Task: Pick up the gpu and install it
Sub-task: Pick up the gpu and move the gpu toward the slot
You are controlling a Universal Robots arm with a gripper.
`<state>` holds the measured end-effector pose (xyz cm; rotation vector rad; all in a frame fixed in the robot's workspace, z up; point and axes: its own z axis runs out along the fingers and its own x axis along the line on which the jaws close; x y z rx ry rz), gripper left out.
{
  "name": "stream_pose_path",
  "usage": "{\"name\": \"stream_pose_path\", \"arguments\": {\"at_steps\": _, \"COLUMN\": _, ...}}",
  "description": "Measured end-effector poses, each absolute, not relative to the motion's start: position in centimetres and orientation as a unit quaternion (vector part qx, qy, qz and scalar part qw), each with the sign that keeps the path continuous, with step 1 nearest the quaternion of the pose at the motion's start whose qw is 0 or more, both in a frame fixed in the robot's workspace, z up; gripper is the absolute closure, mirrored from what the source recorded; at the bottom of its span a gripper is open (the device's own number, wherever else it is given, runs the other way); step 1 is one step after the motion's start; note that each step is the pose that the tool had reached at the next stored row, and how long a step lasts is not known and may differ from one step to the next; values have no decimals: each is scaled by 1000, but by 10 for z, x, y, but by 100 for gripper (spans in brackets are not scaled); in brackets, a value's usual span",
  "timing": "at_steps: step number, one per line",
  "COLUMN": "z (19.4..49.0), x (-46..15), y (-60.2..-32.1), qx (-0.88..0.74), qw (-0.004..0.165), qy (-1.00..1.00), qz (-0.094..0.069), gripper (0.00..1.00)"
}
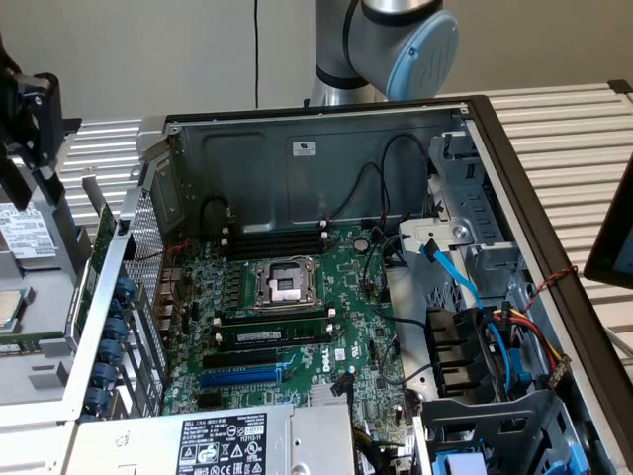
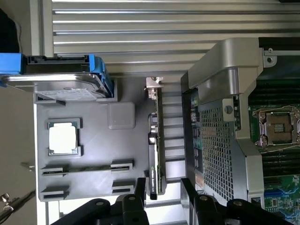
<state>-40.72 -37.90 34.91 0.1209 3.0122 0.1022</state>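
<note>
Above upright gpu (image 2: 156, 140), tool (image 2: 162, 183) pointing down (jaws apart)

The table (image 1: 574, 129) was a pale metal bench of long parallel slats, bare at ten o'clock and from one to three o'clock of the exterior view. An open computer case (image 1: 267, 158) lay on its side directly on the slats, open face up, taking the middle of that view. At nine o'clock of the case a grey moulded tray (image 2: 93, 152) sat flat on the same slats, near the case's perforated rear panel. Between tray and case the gpu (image 2: 157, 140) stood on its long edge over the slats; whether it rested on them or on a lip of the tray could not be told.
</note>
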Motion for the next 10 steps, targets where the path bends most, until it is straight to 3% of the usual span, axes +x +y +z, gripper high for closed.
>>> {"name": "stream_pose_path", "arguments": {"at_steps": 10, "z": 335, "x": -415, "y": -379, "qx": 48, "qw": 75, "qy": 995, "qz": 34, "gripper": 57}}
